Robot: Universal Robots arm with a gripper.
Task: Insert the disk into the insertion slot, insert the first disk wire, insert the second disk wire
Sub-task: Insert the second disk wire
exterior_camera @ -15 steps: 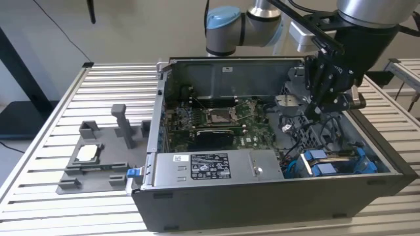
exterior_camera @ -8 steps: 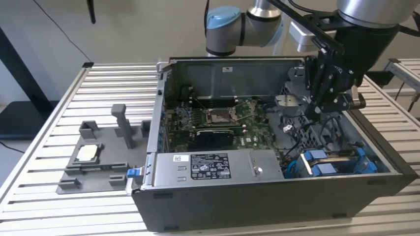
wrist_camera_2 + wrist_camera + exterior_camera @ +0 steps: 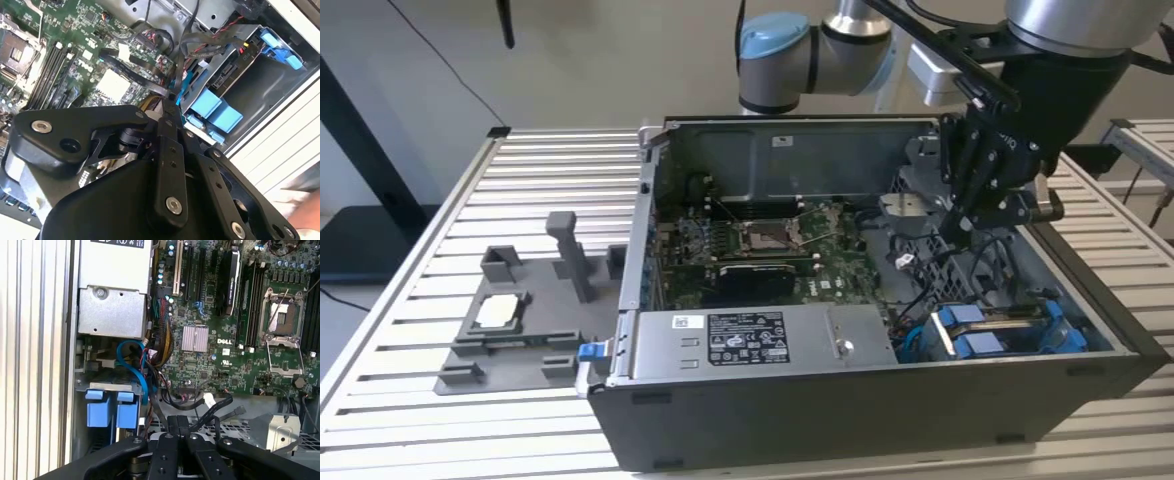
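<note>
So the gripper [image 3: 961, 235] is held over the open computer case [image 3: 854, 420], and in both wrist views its fingers [image 3: 172, 427] are seen pressed together. Whether a wire is nipped between them can't be told. Loose black wires [image 3: 222, 402] and a blue cable [image 3: 134, 374] are strung just beside the tips. In the exterior view the disk [image 3: 983, 345] is found at about 6 o'clock from the gripper, already seated in the insertion slot [image 3: 252, 82], blue tabs poking out. The motherboard [image 3: 761, 250] is spread at 9 o'clock, and a silver box [image 3: 747, 340] is fixed at 8 o'clock. Well apart, at 9 o'clock of the case, a grey tray [image 3: 467, 365] with a chip [image 3: 500, 312] is laid on the slatted table [image 3: 400, 420].
</note>
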